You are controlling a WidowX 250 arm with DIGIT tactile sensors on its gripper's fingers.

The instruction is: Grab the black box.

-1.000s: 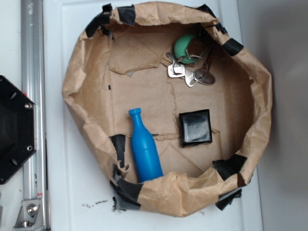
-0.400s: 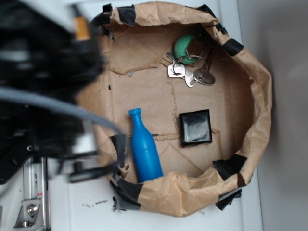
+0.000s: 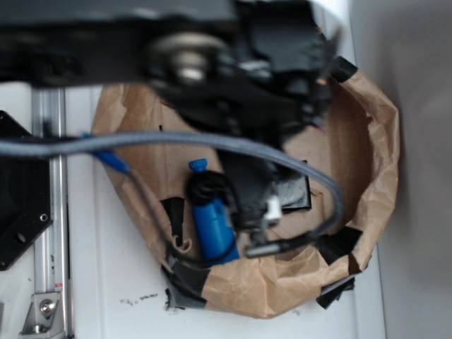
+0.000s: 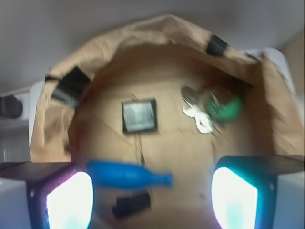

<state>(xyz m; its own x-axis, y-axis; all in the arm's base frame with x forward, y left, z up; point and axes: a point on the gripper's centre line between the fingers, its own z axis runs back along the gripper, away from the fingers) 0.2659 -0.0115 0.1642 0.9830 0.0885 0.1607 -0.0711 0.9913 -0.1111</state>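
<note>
Since the earlier frames the arm has swung in from the left and now hangs over the paper nest (image 3: 385,162), hiding much of it in the exterior view. In the wrist view the gripper (image 4: 151,194) is spread wide, with nothing between its two fingers (image 4: 69,200). Nearest to it lies the blue bottle (image 4: 125,175) on its side. Farther on, the black box (image 4: 139,116) lies flat on the brown floor, apart from the bottle. Beyond and to the right are the keys (image 4: 198,109) with a green fob. I judge this is the approach step: next the gripper should go forward past the bottle, centre over the box and descend.
</note>
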